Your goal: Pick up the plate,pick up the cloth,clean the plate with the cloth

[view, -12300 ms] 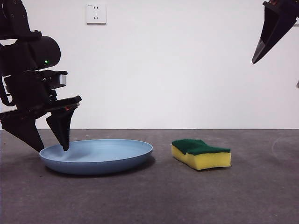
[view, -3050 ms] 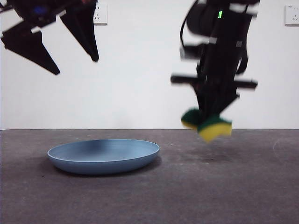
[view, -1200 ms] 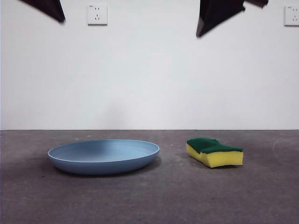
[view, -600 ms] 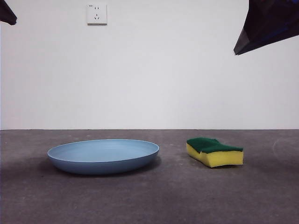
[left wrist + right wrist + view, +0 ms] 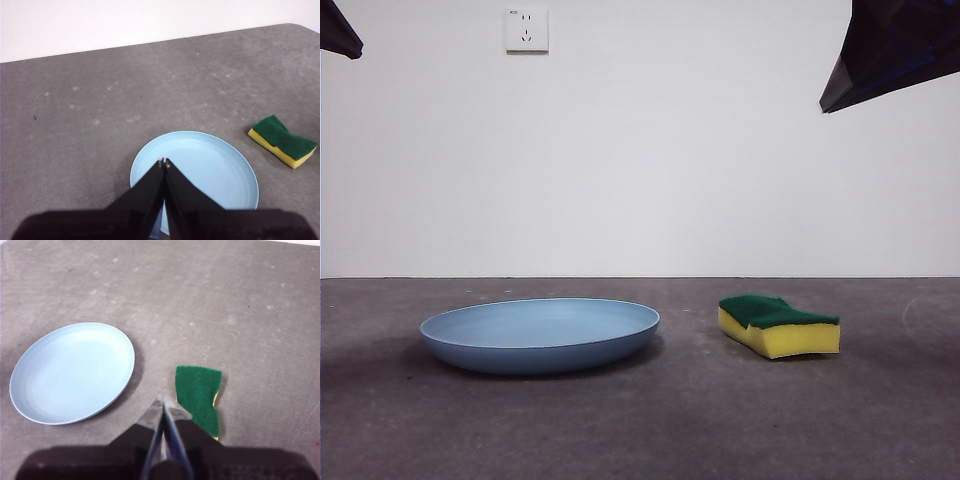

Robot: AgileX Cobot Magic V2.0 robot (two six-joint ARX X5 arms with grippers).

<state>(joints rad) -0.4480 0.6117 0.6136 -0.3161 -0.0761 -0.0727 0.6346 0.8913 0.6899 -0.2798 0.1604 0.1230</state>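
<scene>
The light-blue plate [image 5: 540,334] lies flat on the grey table, left of centre; it also shows in the left wrist view [image 5: 200,170] and the right wrist view [image 5: 72,371]. The cloth, a yellow sponge with a green top [image 5: 778,325], lies on the table to the plate's right, also in the left wrist view [image 5: 283,141] and the right wrist view [image 5: 198,392]. My left gripper [image 5: 163,162] is shut and empty, high up to the left of the plate. My right gripper [image 5: 163,401] is shut and empty, high above the table between plate and sponge. In the front view both show only as dark tips at the top corners.
The grey table [image 5: 680,420] runs to a white wall with a socket [image 5: 526,29]. The table's rounded far corner shows in the left wrist view [image 5: 300,30].
Ten seconds ago the left gripper was at the plate's rim. 2.5 seconds ago the right gripper held the sponge aloft. Now the sponge lies on the table and both arms are high, almost still.
</scene>
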